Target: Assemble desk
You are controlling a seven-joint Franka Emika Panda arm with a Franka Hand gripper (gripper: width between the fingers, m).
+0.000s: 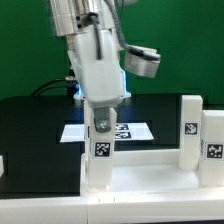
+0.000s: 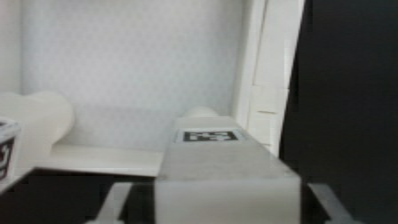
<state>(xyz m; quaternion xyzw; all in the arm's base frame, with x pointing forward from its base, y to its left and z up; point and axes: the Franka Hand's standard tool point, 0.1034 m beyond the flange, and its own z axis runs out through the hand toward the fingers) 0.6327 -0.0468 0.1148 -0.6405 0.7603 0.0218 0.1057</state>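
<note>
Desk: a white plastic kit at the front of the black table (image 1: 30,125), partly built.
Exterior view, tabletop panel (image 1: 150,175): lies flat and low at the front, running from under the gripper toward the exterior view's right.
Exterior view, held leg (image 1: 101,150): a chunky square white leg, upright, a black-and-white tag on its face, standing at the panel's end on the exterior view's left.
Exterior view, second leg (image 1: 191,135): upright on the panel toward the exterior view's right, tagged, well apart from the held leg.
Exterior view, third leg (image 1: 213,148): just beside the second, at the picture's edge, also tagged.
Exterior view, gripper (image 1: 101,125): comes straight down over the held leg, fingers on either side of its top.
Exterior view, jaws: partly closed, clamped on the held leg.
Exterior view, marker board (image 1: 108,131): flat white sheet with tags, behind the gripper on the table.
Wrist view, held leg (image 2: 222,165): fills the middle, tag showing on its face.
Wrist view, tabletop panel (image 2: 134,90): broad white surface beyond the leg.
Wrist view, another white part (image 2: 32,125): rounded, at one side; which part it is I cannot tell.
</note>
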